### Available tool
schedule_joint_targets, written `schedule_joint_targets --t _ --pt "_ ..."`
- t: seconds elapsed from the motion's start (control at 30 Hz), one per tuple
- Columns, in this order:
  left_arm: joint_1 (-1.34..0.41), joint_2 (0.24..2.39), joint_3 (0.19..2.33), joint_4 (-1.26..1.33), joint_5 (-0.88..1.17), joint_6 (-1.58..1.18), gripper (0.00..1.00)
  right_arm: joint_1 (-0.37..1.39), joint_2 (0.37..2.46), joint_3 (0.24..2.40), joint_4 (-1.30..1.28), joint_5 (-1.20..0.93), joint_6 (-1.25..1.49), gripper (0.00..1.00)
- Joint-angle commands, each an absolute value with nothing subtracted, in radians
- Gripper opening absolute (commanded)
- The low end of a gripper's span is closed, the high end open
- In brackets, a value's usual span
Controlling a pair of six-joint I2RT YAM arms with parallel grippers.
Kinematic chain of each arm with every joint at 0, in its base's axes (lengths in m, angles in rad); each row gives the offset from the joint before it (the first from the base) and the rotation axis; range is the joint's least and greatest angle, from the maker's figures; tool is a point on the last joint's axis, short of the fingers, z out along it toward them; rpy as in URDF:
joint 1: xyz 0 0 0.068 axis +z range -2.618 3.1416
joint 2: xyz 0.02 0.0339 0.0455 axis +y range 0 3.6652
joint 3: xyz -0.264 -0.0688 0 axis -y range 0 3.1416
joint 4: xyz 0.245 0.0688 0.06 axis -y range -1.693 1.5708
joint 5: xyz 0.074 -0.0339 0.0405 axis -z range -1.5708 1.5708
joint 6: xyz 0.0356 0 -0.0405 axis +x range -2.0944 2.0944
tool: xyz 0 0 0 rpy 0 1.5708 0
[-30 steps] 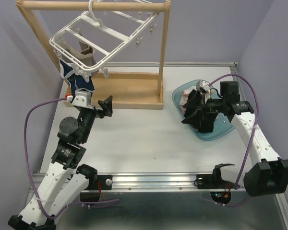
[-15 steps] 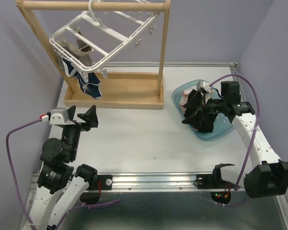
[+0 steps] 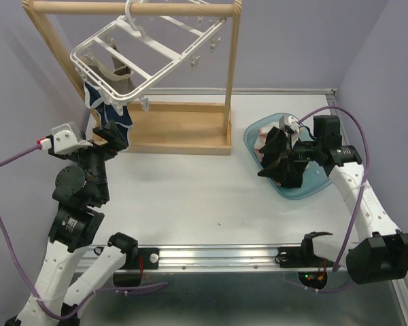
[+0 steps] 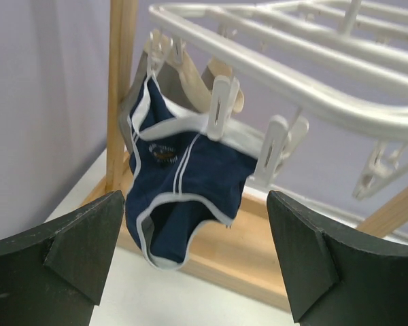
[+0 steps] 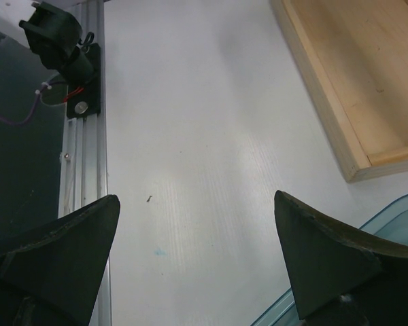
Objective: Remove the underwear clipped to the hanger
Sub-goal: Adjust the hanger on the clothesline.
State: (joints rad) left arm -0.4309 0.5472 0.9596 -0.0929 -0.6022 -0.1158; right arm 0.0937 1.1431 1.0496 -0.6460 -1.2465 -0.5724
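- Left pincer (image 3: 113,133) has swung up and now sits just below the hanger (image 4: 326,95), jaws wide apart and empty.
- Navy underwear (image 4: 183,176) hangs clipped under the hanger's left corner, just ahead of those jaws.
- Right pincer (image 3: 280,160), well right of the hanger, hasn't moved; jaws apart.

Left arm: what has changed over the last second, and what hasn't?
The left gripper drew back toward its base, then swung up to face the navy underwear, fingers open, gripping nothing. The navy underwear remains clipped to the hanger. The right gripper stayed open over the blue tray.
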Motion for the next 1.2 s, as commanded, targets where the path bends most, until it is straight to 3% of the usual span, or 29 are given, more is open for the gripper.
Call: schedule_joint_targets --t 0.0,0.23,0.33,0.47,1.17 --pt "-0.423 0.626 1.077 0.026 -0.696 -0.081 0.97 0.106 1.108 1.032 -0.632 -1.282 -0.581 1.0" --pt "-0.218 0.709 1.15 0.002 -0.557 -0.086 0.96 0.112 1.092 1.032 -0.632 -1.289 -0.578 1.0" --pt "-0.011 0.762 1.164 -0.02 -0.338 -0.153 0.95 0.117 1.089 1.032 -0.632 -1.29 -0.58 1.0" --pt "0.133 0.808 1.151 0.021 -0.047 -0.228 0.86 0.117 1.086 1.032 -0.632 -1.287 -0.581 1.0" --pt "0.149 0.931 1.207 0.061 0.161 -0.296 0.81 0.14 1.1 1.032 -0.632 -1.264 -0.588 1.0"
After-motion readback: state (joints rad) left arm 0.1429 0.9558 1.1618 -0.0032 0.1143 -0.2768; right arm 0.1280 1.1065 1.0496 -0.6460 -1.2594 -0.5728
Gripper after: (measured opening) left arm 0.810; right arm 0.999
